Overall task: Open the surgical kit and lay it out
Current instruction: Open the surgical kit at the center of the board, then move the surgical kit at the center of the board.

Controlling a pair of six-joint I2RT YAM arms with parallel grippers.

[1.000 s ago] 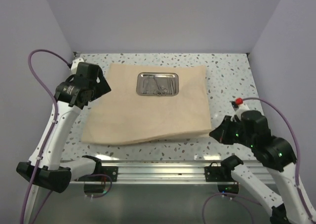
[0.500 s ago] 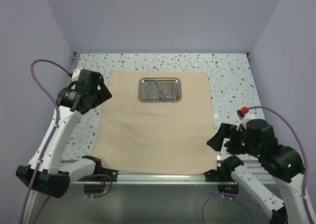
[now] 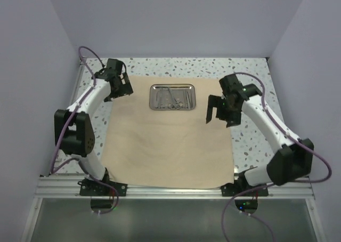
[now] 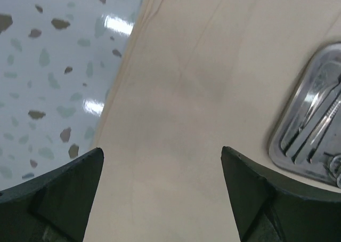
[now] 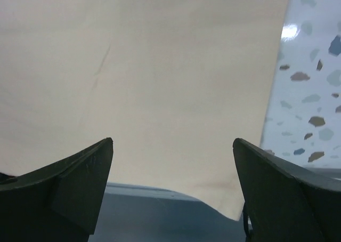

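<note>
The tan cloth wrap [image 3: 165,140] lies spread flat on the table, its near edge reaching the front rail. On its far part sits the shiny steel tray [image 3: 172,96] with several slim metal instruments [image 3: 176,99] inside. My left gripper [image 3: 123,88] hovers open over the cloth's far left corner, left of the tray. Its wrist view shows bare cloth [image 4: 176,93] between the fingers and the tray [image 4: 298,146] with instruments [image 4: 319,114] at right. My right gripper [image 3: 220,114] hangs open over the cloth's right edge, right of the tray, holding nothing; cloth [image 5: 160,61] fills its wrist view.
Speckled tabletop [image 3: 201,95] borders the cloth on both sides and behind. Grey walls close in the back and sides. The metal front rail [image 3: 170,191] runs along the near edge, where the cloth's front edge [image 5: 213,196] ends.
The right gripper has opened and let go of the cloth's near right corner after pulling it flat. Both arms have swung toward the far side, flanking the tray.
</note>
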